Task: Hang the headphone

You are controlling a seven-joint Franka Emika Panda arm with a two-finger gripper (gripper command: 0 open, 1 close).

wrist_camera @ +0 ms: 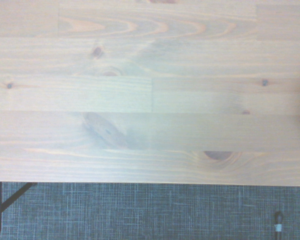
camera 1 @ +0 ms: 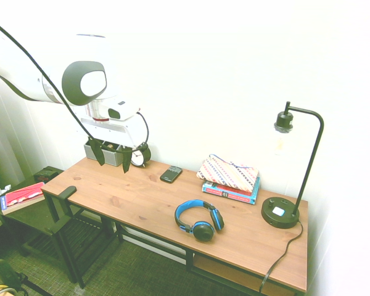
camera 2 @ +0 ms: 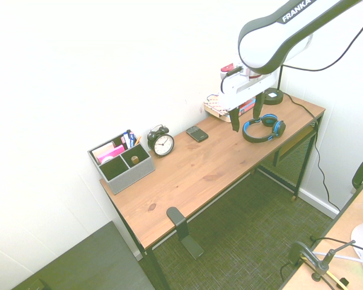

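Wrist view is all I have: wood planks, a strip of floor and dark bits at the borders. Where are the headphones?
Observer: The headphones lie on the desk, in front of the stacked books, with the blue headband towards the far end from the lamp.
Operator: And my jaws, are they holding anything?
Observer: No. In both outside views they stand open above the desk, with nothing between them.
Operator: Where might I hang the headphones?
Observer: Likely on the black bracket at the desk's front edge, towards the end with the grey organizer.
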